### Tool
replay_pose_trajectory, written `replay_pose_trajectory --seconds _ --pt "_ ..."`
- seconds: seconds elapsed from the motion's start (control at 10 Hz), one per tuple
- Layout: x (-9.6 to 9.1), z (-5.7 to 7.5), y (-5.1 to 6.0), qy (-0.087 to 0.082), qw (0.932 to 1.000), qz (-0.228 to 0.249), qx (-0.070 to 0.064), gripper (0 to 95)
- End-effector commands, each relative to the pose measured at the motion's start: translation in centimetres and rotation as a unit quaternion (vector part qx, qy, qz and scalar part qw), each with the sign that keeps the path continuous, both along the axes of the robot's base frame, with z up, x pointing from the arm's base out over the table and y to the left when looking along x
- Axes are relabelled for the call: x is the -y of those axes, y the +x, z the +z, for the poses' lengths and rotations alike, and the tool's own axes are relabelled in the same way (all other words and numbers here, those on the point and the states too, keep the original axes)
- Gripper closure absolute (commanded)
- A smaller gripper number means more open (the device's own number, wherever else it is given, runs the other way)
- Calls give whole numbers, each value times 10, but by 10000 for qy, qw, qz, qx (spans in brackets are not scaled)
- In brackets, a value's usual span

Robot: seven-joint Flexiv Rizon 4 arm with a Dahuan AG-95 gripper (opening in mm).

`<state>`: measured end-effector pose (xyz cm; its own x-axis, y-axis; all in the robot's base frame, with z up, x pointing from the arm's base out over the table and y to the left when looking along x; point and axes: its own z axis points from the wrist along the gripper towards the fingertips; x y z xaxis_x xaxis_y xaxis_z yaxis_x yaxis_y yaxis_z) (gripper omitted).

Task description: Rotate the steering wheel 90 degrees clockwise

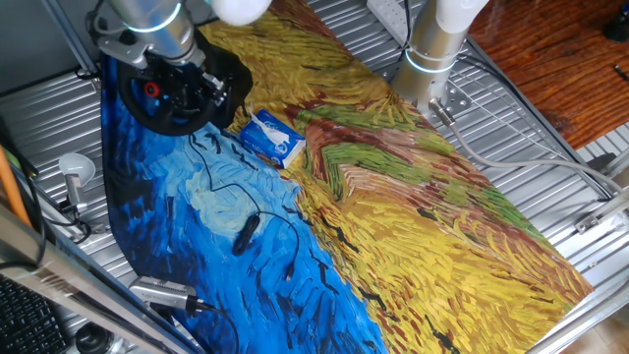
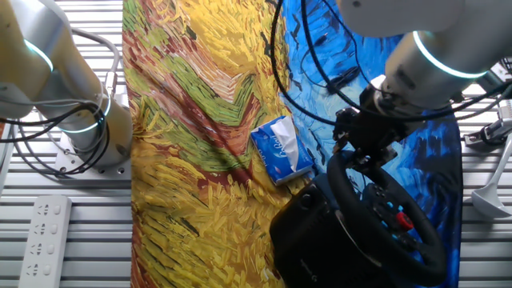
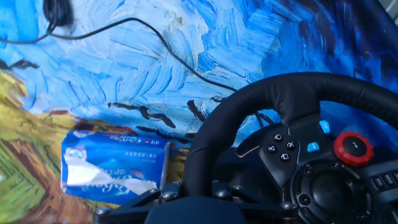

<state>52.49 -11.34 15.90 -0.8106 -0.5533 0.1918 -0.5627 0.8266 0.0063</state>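
Observation:
The black steering wheel (image 3: 280, 93) has a thick rim, a dark hub with small buttons and a red round knob (image 3: 353, 148). It stands on a black base at the blue end of the painted cloth, seen in one fixed view (image 1: 167, 103) and the other fixed view (image 2: 384, 224). My gripper (image 3: 189, 190) is at the wheel's left rim, and the rim runs between its two fingers (image 3: 163, 191). The jaws look closed on the rim. The gripper also shows in both fixed views (image 1: 204, 87) (image 2: 364, 154), right over the wheel.
A small blue-white tissue pack (image 3: 112, 168) lies on the cloth just beside the wheel (image 1: 273, 138) (image 2: 282, 149). A black cable with a small black device (image 1: 246, 231) runs across the blue part. The arm's base (image 2: 88, 136) stands off the cloth, near a power strip (image 2: 44, 240).

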Motion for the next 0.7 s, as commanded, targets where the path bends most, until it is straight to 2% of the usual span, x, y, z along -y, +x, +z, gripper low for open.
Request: replay_pose_trajectory --seconds 0.1,0.2,0.3,0.6,0.7 --pt "-1 -3 5 -114 9996 -243 -15 950" --pt "-3 -2 9 -203 9994 -279 -2 950" --pt "-3 -2 11 -216 9992 -332 5 950" --pt "-4 -10 13 -142 9986 -507 70 950" --pt "-5 -11 13 -174 9984 -537 79 950"
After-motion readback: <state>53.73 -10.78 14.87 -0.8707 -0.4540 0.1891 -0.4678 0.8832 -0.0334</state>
